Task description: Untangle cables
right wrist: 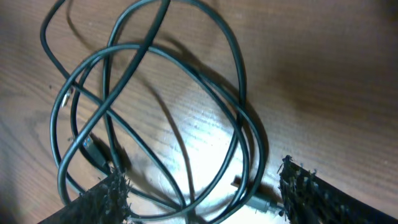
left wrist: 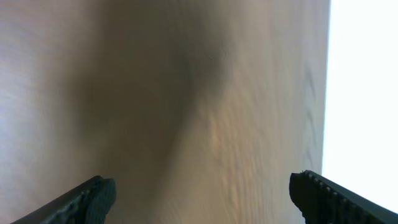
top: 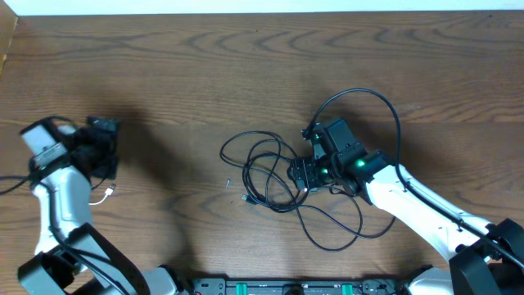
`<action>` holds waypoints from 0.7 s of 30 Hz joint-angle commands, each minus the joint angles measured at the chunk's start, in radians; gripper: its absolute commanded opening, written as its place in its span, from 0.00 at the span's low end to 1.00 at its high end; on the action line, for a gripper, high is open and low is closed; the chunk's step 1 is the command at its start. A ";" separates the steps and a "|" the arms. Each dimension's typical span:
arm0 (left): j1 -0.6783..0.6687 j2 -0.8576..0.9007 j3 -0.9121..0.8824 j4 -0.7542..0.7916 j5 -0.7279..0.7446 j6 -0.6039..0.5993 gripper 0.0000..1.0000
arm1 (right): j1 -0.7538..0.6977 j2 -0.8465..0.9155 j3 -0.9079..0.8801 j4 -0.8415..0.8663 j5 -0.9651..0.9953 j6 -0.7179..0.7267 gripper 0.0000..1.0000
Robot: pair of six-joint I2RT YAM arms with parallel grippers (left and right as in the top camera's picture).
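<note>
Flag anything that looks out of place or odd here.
The black cables lie heaped in crossing loops, tangled, below the open right gripper. The white cable lies apart from them, beside the left arm.

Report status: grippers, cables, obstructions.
Left gripper open, empty, over table. Right gripper open over the black cables, tangled at centre. White cable apart, near left arm. No obstruction seen.

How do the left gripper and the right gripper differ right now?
The left gripper hangs over bare table at the left; the right gripper sits over the tangled black cables mid-table. Nothing lies between the left gripper's jaws; cable loops lie between the right gripper's. Shared: both have jaws open, holding nothing.
</note>
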 commanded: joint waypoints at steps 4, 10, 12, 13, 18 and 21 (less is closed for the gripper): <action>-0.169 -0.152 0.018 0.007 0.074 0.130 0.94 | 0.000 0.004 -0.003 -0.034 -0.021 0.017 0.74; -0.294 -0.333 0.018 -0.137 -0.068 0.169 0.94 | 0.000 0.004 -0.003 -0.062 -0.022 0.017 0.72; -0.319 -0.388 0.017 -0.216 -0.102 0.186 0.94 | 0.002 0.004 -0.003 -0.064 -0.043 0.017 0.71; -0.329 -0.413 0.016 -0.254 -0.106 0.198 0.94 | 0.002 0.004 -0.003 -0.064 -0.052 0.017 0.72; -0.366 -0.537 0.014 -0.455 -0.106 0.290 0.94 | 0.004 0.004 -0.004 -0.046 -0.032 0.017 0.74; -0.379 -0.611 -0.004 -0.526 -0.105 0.302 0.94 | 0.017 0.004 -0.006 -0.007 -0.047 0.054 0.69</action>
